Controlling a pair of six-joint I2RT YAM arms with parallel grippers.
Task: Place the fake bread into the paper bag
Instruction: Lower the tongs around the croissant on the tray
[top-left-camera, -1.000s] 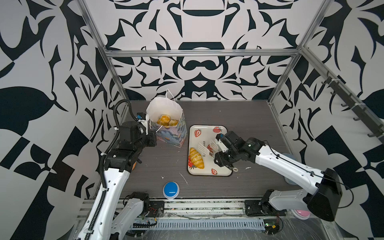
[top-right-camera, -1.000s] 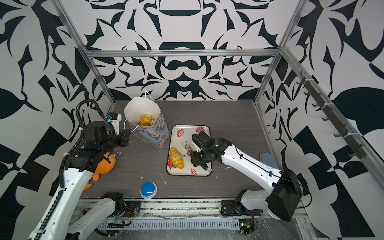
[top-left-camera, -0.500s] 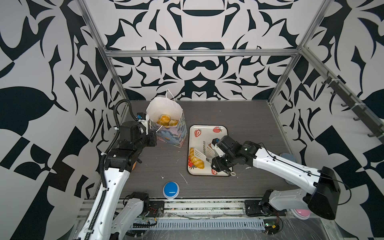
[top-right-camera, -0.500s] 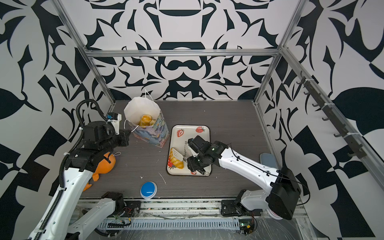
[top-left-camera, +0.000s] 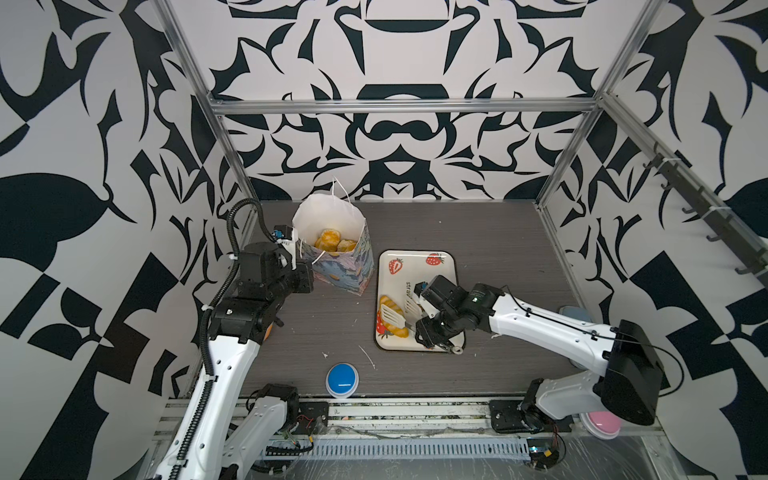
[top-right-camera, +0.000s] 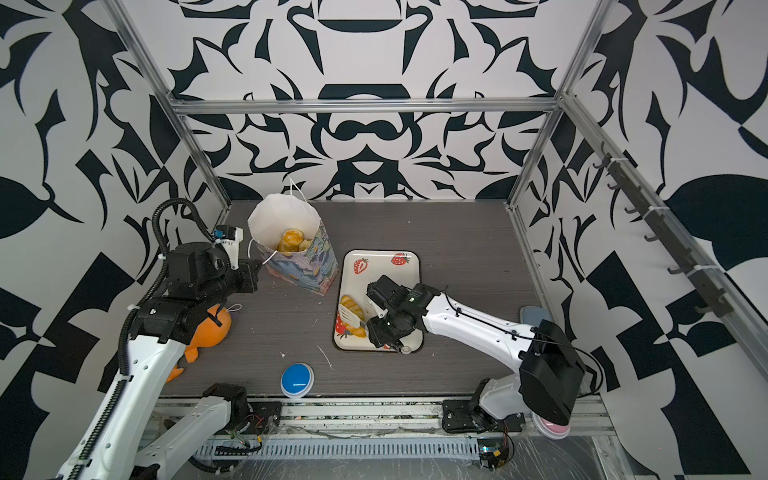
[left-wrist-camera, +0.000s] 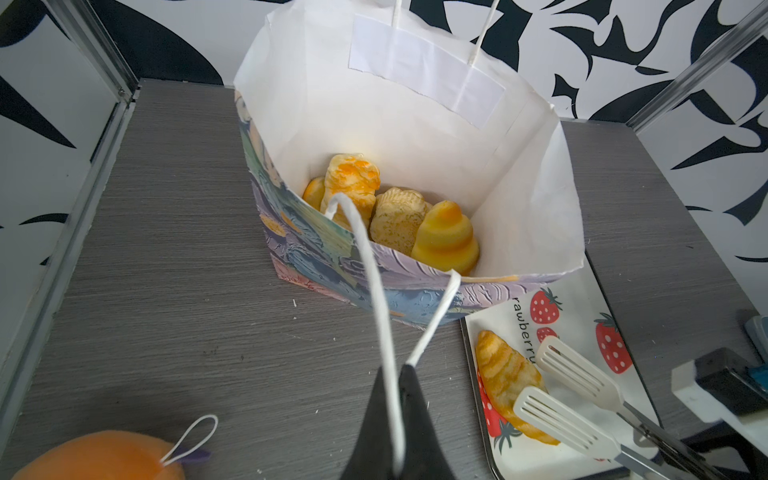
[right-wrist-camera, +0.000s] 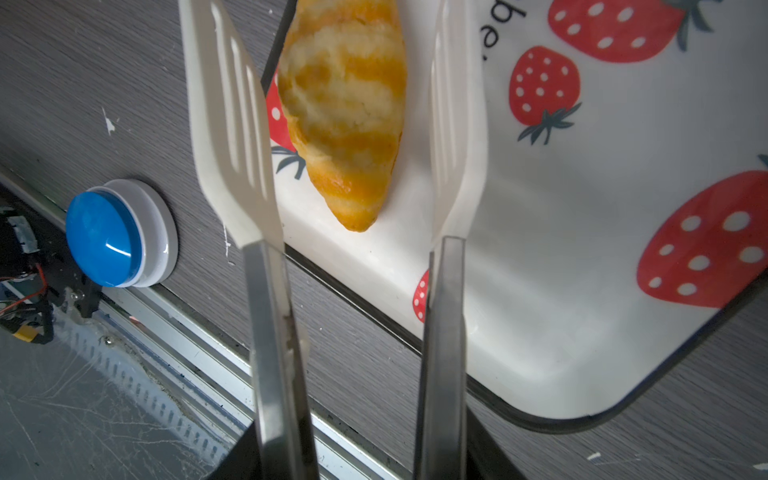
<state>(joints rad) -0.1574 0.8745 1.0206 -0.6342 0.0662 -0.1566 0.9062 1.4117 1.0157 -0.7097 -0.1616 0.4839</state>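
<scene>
The paper bag stands open at the back left, with several pieces of fake bread inside. My left gripper is shut on the bag's white cord handle. One croissant lies on the strawberry tray. My right gripper, part open, holds a pair of tongs. Their white paddles stand apart on either side of the croissant.
A blue push button sits near the front edge. An orange plush toy lies under my left arm. A metal rail runs along the table front, and patterned walls close in the other sides.
My right arm has carried the tongs from the middle of the tray toward its front left, and the paddles now straddle the croissant. The left gripper and the bag have not moved.
</scene>
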